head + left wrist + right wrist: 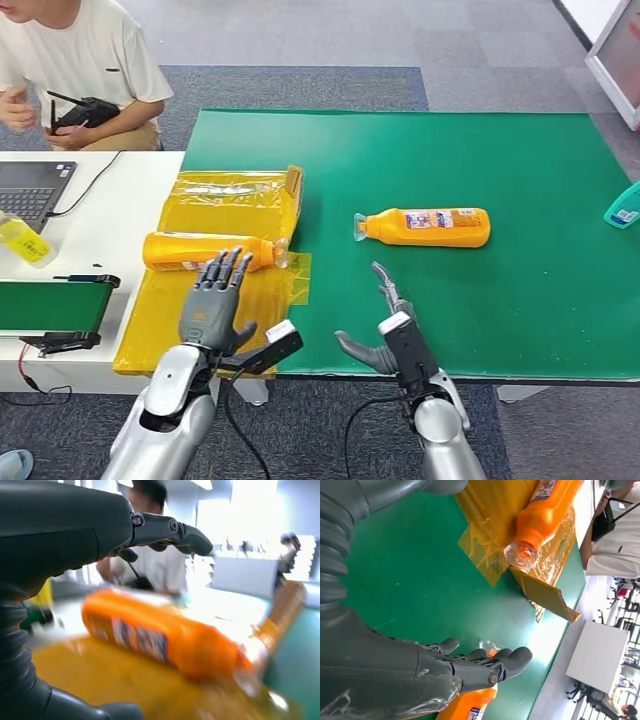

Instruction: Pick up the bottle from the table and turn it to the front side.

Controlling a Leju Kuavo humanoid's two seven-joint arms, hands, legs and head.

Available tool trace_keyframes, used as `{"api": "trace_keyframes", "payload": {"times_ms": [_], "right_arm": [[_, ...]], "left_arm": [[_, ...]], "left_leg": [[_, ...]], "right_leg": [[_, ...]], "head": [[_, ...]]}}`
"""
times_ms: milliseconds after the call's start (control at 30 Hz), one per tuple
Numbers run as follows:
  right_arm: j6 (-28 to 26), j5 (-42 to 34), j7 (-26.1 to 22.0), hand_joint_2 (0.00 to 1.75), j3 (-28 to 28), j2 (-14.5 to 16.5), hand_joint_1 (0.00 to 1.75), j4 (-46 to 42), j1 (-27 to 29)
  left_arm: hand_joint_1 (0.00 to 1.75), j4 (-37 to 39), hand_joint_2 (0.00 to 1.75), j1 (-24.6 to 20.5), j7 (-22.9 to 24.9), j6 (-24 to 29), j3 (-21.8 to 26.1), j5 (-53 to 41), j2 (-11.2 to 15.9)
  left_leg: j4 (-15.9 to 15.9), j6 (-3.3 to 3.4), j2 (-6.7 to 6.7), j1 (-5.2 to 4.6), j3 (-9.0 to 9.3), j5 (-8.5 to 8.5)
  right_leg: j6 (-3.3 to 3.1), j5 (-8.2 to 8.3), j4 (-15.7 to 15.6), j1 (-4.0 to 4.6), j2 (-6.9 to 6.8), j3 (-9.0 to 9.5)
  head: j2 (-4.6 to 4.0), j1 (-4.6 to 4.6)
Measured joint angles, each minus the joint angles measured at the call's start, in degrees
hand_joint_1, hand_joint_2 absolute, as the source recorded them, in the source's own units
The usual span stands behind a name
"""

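Two orange bottles with clear caps lie on their sides. One bottle (426,227) rests on the green mat, label strip up, cap pointing left. The other bottle (207,251) (162,637) (542,512) lies on the yellow sheet (226,200), cap pointing right. My left hand (213,302) hovers open just in front of that second bottle, fingers spread toward it, not touching. My right hand (381,325) is open near the mat's front edge, fingers pointing toward the first bottle (471,707), well short of it.
A person crouches at the back left holding a black controller (83,112). A laptop (30,190) and a small conveyor (56,300) sit on the white table on the left. A teal object (625,207) lies at the mat's right edge.
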Motion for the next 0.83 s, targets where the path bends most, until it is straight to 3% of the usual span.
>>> {"api": "trace_keyframes", "payload": {"times_ms": [167,300,400,500,833], "right_arm": [[0.0,0.4,0.3,1.75,0.0,0.3,0.0,0.0,0.0],[0.0,0.3,0.4,1.75,0.4,0.3,0.0,0.3,-0.7],[-0.1,0.0,0.3,1.75,1.2,0.3,0.0,0.7,-1.3],[-0.1,-0.3,0.3,1.75,1.6,0.3,0.0,1.2,-1.6],[0.0,-0.8,0.2,1.75,2.8,0.3,0.0,3.0,-3.0]], "left_arm": [[0.0,-2.3,1.75,-0.9,7.7,1.7,0.1,-4.6,1.0],[0.0,-1.7,1.75,-2.7,12.6,5.4,0.1,-4.6,5.1],[0.0,0.5,1.75,-3.5,12.0,8.2,1.9,-4.6,7.5],[0.0,3.4,1.75,-4.1,9.3,8.7,5.4,-4.6,8.3],[0.0,15.6,1.75,-8.8,4.6,5.6,12.2,-4.6,10.5]], "left_leg": [[0.0,-0.02,0.0,0.0,0.0,0.02],[0.0,-0.09,0.0,0.02,0.01,0.08],[0.0,-0.1,0.01,0.03,0.01,0.09],[0.0,-0.1,0.01,0.03,0.01,0.09],[0.0,-0.1,0.0,0.02,0.0,0.09]], "right_leg": [[-0.01,0.01,0.0,0.01,0.0,0.01],[-0.03,0.02,0.0,0.05,0.01,0.0],[-0.04,0.02,0.0,0.08,0.01,-0.01],[-0.04,0.02,0.0,0.08,0.01,-0.01],[-0.04,0.02,0.0,0.07,0.01,-0.01]], "head": [[0.0,0.01],[0.0,0.0],[0.0,-0.01],[0.0,0.0],[0.0,-0.01]]}}
